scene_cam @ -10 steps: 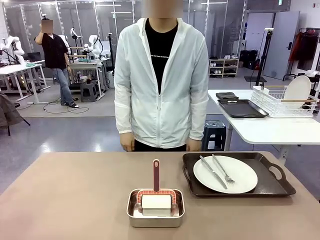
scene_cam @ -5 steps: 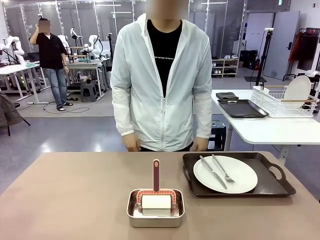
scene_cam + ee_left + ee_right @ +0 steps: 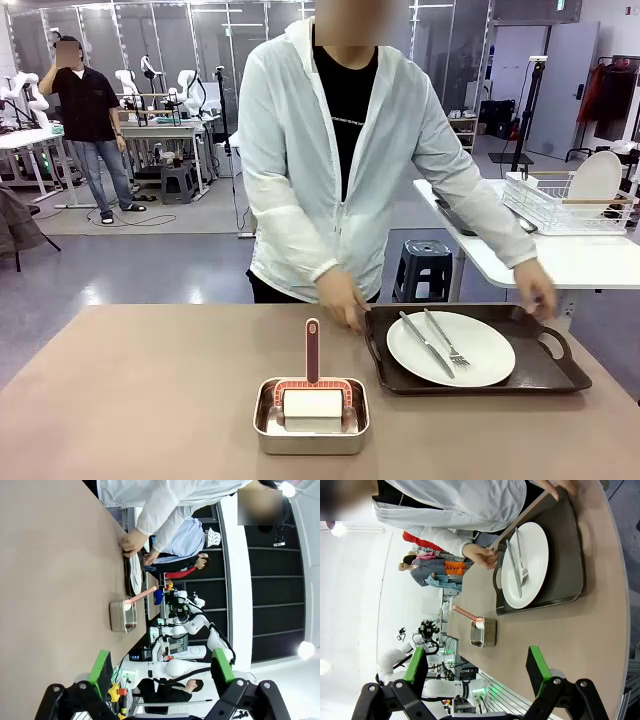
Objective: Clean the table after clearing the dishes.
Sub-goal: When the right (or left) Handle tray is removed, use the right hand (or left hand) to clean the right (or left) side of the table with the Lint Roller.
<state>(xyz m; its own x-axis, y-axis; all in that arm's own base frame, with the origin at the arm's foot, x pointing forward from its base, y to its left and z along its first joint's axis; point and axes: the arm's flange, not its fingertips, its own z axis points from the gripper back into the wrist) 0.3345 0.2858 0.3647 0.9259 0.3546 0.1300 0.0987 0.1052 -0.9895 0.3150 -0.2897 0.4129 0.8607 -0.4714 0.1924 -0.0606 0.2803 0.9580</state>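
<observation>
On the taupe-brown table (image 3: 140,400) a white plate (image 3: 450,348) with a knife (image 3: 425,342) and fork (image 3: 447,338) lies on a dark brown handled tray (image 3: 545,375). The person leans over the far side, one hand (image 3: 345,300) at the tray's left handle and the other hand (image 3: 537,290) at its far right corner; the hands are blurred. In the left wrist view my left gripper (image 3: 162,667) stands open above the table (image 3: 45,580), holding nothing. My right gripper (image 3: 476,669) is open too, with the plate (image 3: 525,565) and tray (image 3: 565,555) far ahead of it.
A small steel pan (image 3: 311,420) near the front edge holds a white roller with a red-pink handle (image 3: 312,350); the pan (image 3: 122,616) (image 3: 483,632) shows in both wrist views. Beyond the right corner stands a white side table (image 3: 560,262) with a wire rack (image 3: 560,205).
The person has leaned forward and to the right and brought both hands down from their sides to the tray. Plate, tray and pan have not moved.
</observation>
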